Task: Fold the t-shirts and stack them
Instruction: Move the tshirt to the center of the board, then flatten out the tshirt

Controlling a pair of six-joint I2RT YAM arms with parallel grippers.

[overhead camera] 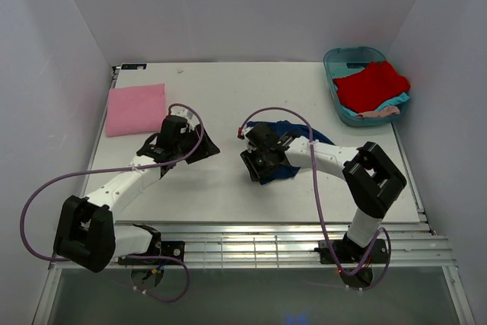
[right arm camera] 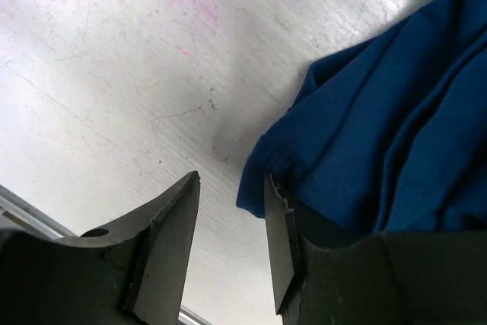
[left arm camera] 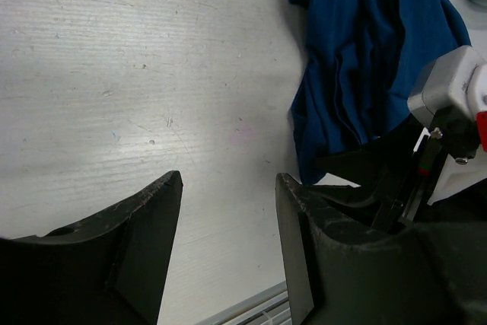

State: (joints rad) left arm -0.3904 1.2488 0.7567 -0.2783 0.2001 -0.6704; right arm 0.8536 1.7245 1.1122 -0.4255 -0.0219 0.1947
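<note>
Two black pincers hang over a scuffed white table [overhead camera: 228, 97]. The left gripper [left arm camera: 228, 180], at lower centre of its wrist view, has its wedge-shaped fingers spread apart, with only bare tabletop between them. The right gripper [right arm camera: 232, 180] is also parted and grips nothing. A hem corner of the navy blue t-shirt [right arm camera: 380, 135] lies on the table below the gap, just beside the finger on the frame's right. From overhead, that soft, creased shirt sits crumpled at centre. A flat, folded pink t-shirt [overhead camera: 135, 109] lies upper left. A red t-shirt [overhead camera: 371, 85] and a teal t-shirt [overhead camera: 396, 100] are heaped in a glossy teal tub [overhead camera: 335, 74] upper right.
</note>
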